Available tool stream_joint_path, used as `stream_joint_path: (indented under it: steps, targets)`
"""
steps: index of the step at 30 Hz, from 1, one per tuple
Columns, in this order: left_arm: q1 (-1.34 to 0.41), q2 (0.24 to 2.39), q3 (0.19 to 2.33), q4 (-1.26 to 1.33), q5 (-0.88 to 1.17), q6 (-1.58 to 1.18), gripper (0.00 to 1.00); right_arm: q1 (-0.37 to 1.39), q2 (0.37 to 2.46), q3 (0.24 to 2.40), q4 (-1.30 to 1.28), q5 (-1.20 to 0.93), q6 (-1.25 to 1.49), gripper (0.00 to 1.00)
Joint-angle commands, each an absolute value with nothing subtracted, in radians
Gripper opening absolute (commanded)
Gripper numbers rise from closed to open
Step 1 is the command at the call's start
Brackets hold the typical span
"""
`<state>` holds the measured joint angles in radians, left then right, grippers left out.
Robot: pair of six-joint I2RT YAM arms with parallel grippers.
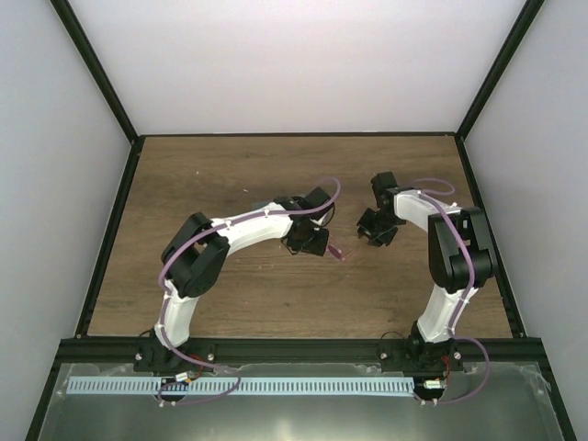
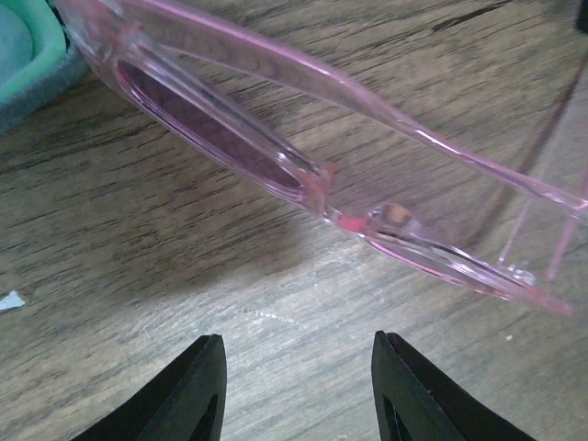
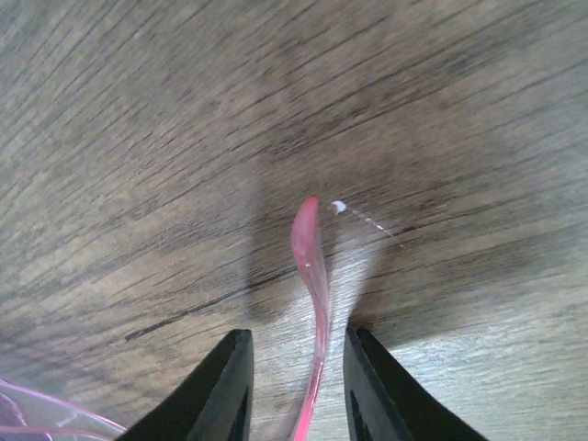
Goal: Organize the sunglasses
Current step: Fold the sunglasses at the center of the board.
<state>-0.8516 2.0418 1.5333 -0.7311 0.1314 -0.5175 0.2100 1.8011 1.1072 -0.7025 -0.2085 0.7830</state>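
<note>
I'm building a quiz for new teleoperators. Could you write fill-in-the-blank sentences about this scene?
The sunglasses have a ___ frame.
The right gripper has one arm of them ___ its fingers.
The left gripper has ___ between its fingers.
The teal case sits in the top ___ corner of the left wrist view.
Missing: pink; between; nothing; left.

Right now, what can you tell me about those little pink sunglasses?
The sunglasses have a thin, see-through pink plastic frame, oval rose-tinted lenses and slim arms. They are tilted close over the wooden table, casting a shadow, with one end by a teal case. One curved arm tip lies between the fingers of the right gripper; whether it is pinched is unclear.
</note>
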Motion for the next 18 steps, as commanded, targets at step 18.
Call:
stream_joint_path:
  steps: [18]
  targets:
    - [-0.847,2.314,1.790,-0.820,0.015,-0.449,0.52,0.316,1.845,1.114,-0.759,-0.063,0.657,0.01]
